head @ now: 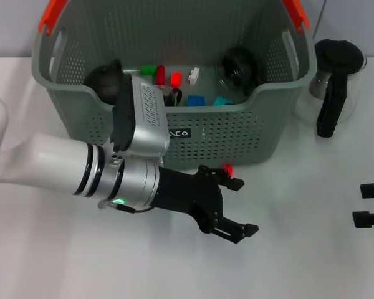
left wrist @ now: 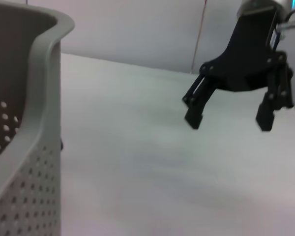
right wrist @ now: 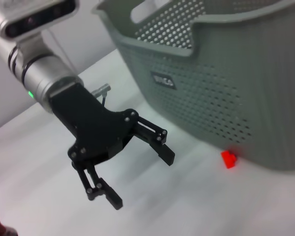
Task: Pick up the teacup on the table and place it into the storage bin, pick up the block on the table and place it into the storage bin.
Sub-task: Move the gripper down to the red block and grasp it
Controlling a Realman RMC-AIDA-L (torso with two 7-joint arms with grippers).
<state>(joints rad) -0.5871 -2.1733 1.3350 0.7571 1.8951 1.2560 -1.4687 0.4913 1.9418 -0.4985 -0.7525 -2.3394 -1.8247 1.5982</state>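
White tabletop below my head: my left gripper hangs wide open and empty, the red block just beyond it against the storage bin. Right wrist view: block at the bin's foot (approach low, straddle it squarely). Right gripper idles aside, open.

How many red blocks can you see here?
3. Two red blocks lie inside the storage bin, side by side near the green one: and. One more sits on the table against the bin's front wall, beside the open left gripper. Others may be hidden.
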